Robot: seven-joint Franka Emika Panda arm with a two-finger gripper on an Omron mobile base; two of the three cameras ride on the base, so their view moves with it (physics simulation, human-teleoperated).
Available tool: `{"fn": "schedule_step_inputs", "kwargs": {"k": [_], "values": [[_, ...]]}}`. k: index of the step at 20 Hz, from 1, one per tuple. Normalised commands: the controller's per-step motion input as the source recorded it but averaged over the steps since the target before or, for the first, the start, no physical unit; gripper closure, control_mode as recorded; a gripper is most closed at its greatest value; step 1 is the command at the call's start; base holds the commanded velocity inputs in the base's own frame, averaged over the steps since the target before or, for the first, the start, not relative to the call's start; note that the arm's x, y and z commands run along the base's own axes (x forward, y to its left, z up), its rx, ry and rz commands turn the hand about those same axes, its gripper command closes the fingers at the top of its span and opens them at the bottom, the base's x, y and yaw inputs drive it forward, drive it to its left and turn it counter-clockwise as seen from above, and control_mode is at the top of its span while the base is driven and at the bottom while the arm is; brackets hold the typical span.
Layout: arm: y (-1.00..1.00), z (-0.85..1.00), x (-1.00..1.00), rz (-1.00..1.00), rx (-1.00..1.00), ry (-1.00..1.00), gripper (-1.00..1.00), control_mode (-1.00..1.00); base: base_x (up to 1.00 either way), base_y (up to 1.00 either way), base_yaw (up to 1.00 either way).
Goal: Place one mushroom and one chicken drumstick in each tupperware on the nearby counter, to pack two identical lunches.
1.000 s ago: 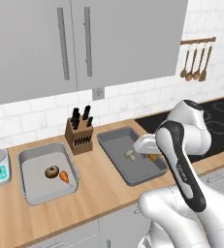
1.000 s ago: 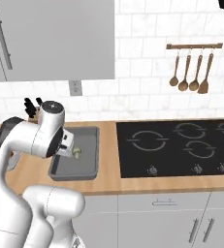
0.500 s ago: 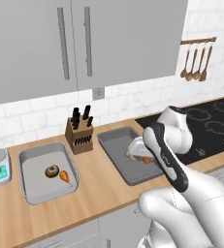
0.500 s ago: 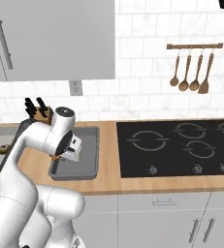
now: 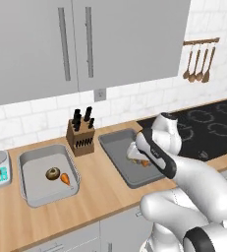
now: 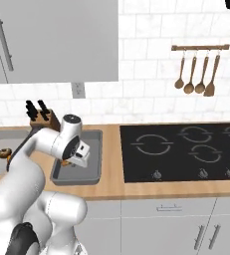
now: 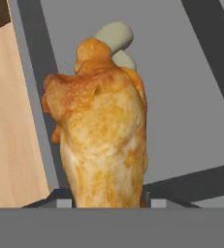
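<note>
Drumstick [image 7: 104, 131] in jaws, inside tupperware [image 7: 191, 97] rim

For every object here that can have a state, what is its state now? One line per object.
gripper: shut on the chicken drumstick, over the darker tupperware.
chicken drumstick: held between the fingers, above the tray floor.
pale mushroom: lying in the darker tupperware, beyond the drumstick.
darker tupperware: open, no lid.
light tupperware: open, holding a brown mushroom and a second drumstick.
upper cabinet doors: closed.
</note>
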Motion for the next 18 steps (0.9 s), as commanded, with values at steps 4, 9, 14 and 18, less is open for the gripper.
{"fn": "schedule_step_inputs", "kwargs": {"k": [4, 9, 14, 18], "values": [[0.0, -0.5, 0.08, -0.01, -0.09, 0.0, 1.0, -1.0, 0.0, 0.0, 0.0], [0.0, -0.4, 0.12, -0.02, -0.06, 0.0, 1.0, -1.0, 0.0, 0.0, 0.0], [0.0, -0.22, 0.22, -0.03, -0.01, 0.0, 1.0, -1.0, 0.0, 0.0, 0.0], [0.0, -0.21, 0.23, -0.03, 0.0, 0.01, 1.0, -1.0, 0.0, 0.0, 0.0]]}}
